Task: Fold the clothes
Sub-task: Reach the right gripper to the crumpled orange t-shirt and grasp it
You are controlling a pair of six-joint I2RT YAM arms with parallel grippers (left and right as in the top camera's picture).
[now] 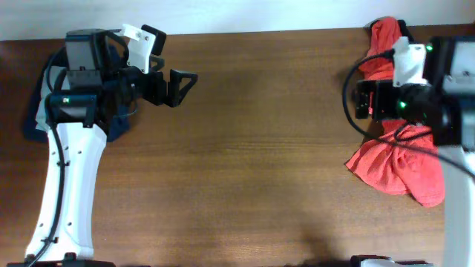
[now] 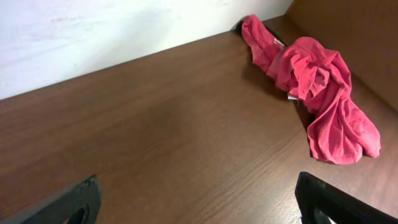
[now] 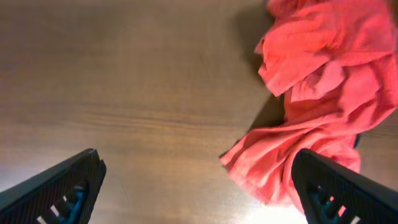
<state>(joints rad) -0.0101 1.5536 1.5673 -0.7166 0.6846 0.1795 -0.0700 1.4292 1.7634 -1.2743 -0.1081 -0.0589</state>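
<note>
Shirt (image 1: 393,167) bunched along right edge, far-to-near, just beside right gripper (image 3: 199,186); left gripper (image 1: 182,87) well apart. Both wide, empty.

No text, label or number is readable anywhere in these views.

Looking down now: brown wood table (image 1: 245,163), grain running across. On it I see red clothes (image 1: 397,167) lying crumpled, under and behind my right gripper (image 1: 358,99), one end reaching the table's far edge. On the right wrist view the heap sits just ahead of that gripper, off to one side. From my left gripper (image 1: 182,85) it's well apart, ahead across the wood. Behind the left gripper, under the arm, a navy cloth (image 1: 31,130) lies at the table's edge.
</note>
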